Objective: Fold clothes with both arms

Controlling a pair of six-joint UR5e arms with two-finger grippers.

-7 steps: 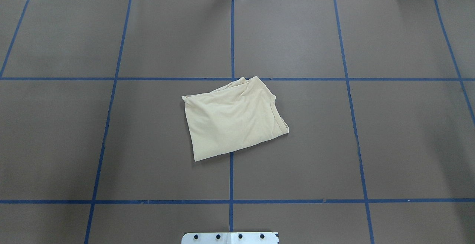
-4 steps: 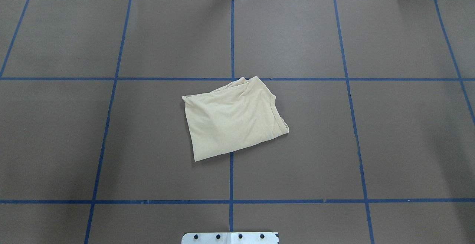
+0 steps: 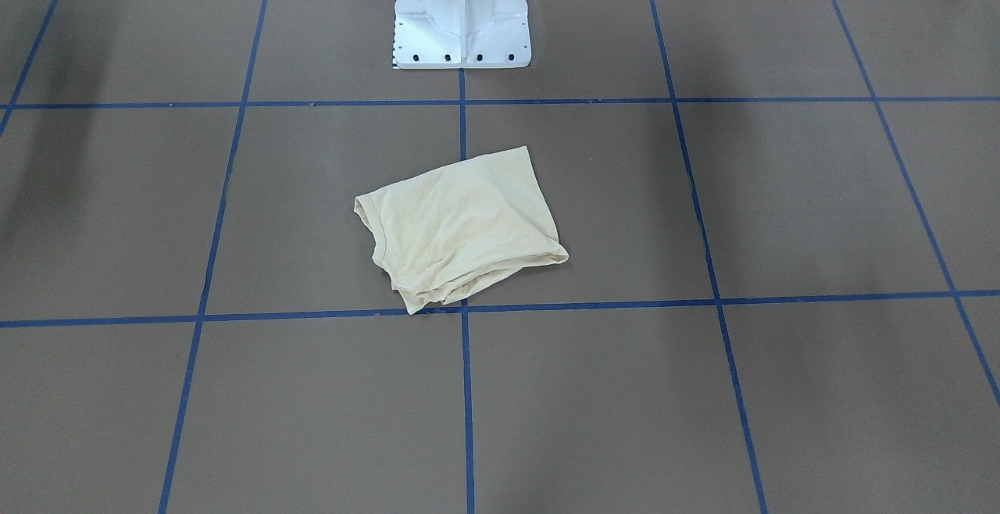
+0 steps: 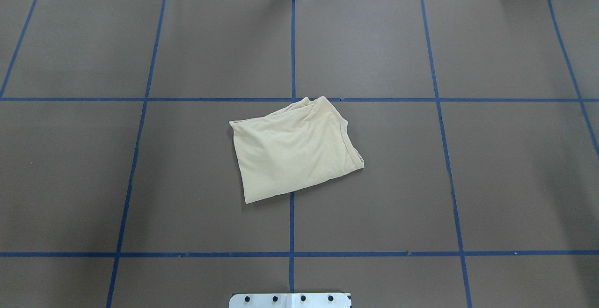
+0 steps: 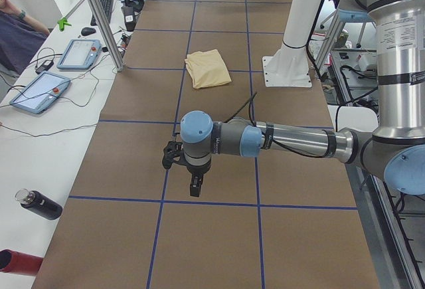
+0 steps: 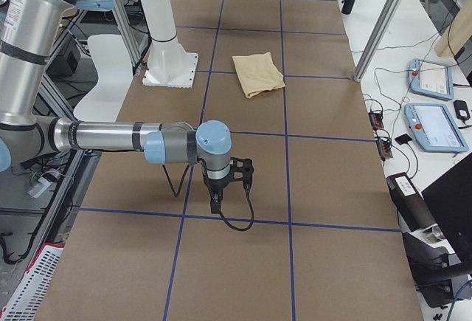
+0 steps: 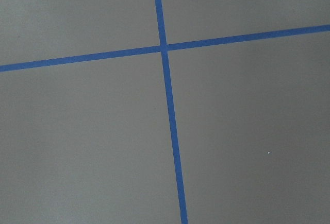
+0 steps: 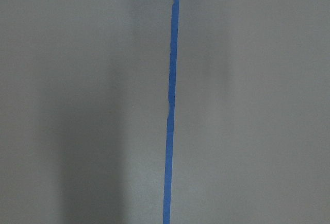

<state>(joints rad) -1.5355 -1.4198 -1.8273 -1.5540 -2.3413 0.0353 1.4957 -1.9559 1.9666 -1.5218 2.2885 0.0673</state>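
Note:
The cream-yellow T-shirt (image 4: 295, 151) lies folded into a small, skewed bundle at the table's middle; it also shows in the front view (image 3: 461, 225) and both side views (image 5: 207, 68) (image 6: 258, 72). Its print and neck tag are hidden. My left gripper (image 5: 194, 189) hangs high over bare table far from the shirt, toward the table's left end. My right gripper (image 6: 214, 204) hangs well above bare table toward the right end. Both show only in side views, so I cannot tell whether they are open or shut. Both wrist views show only brown table and blue tape.
The white pedestal base (image 3: 461, 14) stands at the robot's edge, behind the shirt. Blue tape lines (image 4: 292, 41) grid the brown table. Side benches hold tablets (image 5: 40, 93), a black bottle (image 5: 40, 204) and metal posts (image 5: 99, 16). A person sits at the far left (image 5: 16, 36).

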